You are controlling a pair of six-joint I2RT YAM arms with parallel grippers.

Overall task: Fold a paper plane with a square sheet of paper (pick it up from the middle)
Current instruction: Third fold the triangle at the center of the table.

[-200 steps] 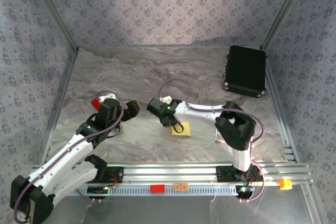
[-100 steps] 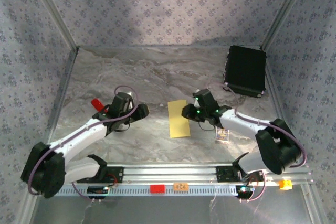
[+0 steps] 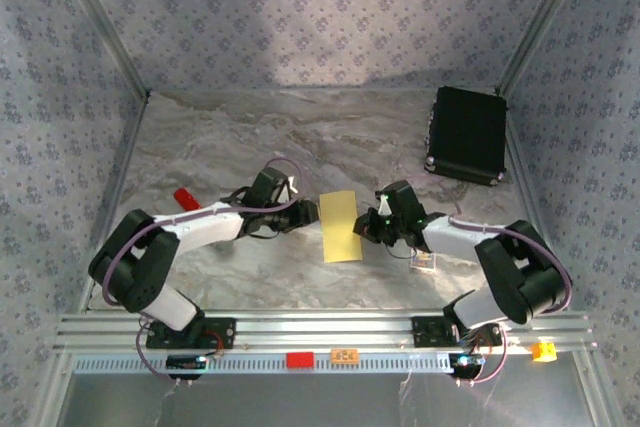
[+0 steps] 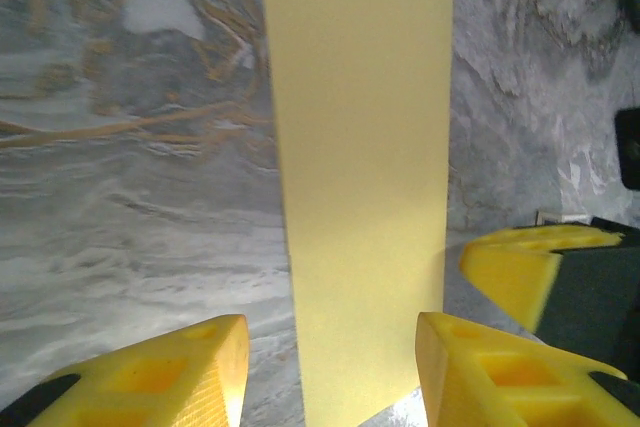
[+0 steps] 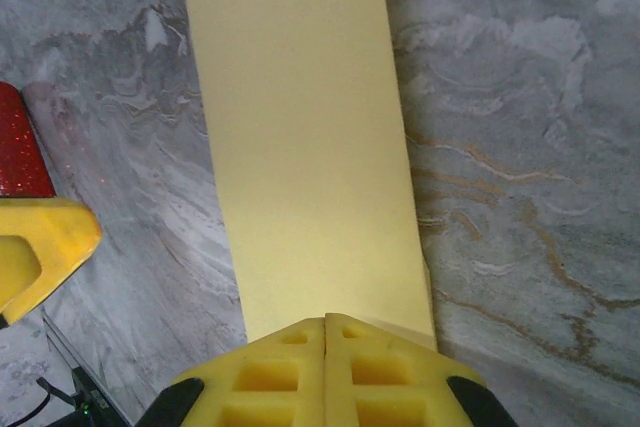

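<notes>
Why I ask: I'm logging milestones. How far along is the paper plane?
Done: the yellow sheet lies as a narrow rectangle, apparently folded in half. In hand: the left tool is open beside it, the right tool shut at its edge. Left: nose and wing folds; no point shows yet.

Soft overhead light fills the top view. The marbled table (image 3: pixel 300 137) is pale and evenly bright, while uneven shading crosses the patterned back wall (image 3: pixel 320 7). Both arms throw faint, blurred shadows close beneath them. The near aluminium rail (image 3: pixel 330 325) shines, and the black case (image 3: pixel 467 134) is a dark patch with little detail. In the left wrist view the narrow sheet of paper (image 4: pixel 360 197) is matte and evenly lit. A white glare patch sits on the tabletop at upper left, and the left gripper (image 4: pixel 332 352) has soft-edged fingers (image 4: pixel 190 367). In the right wrist view the red tool (image 5: pixel 20 147) glitters.
</notes>
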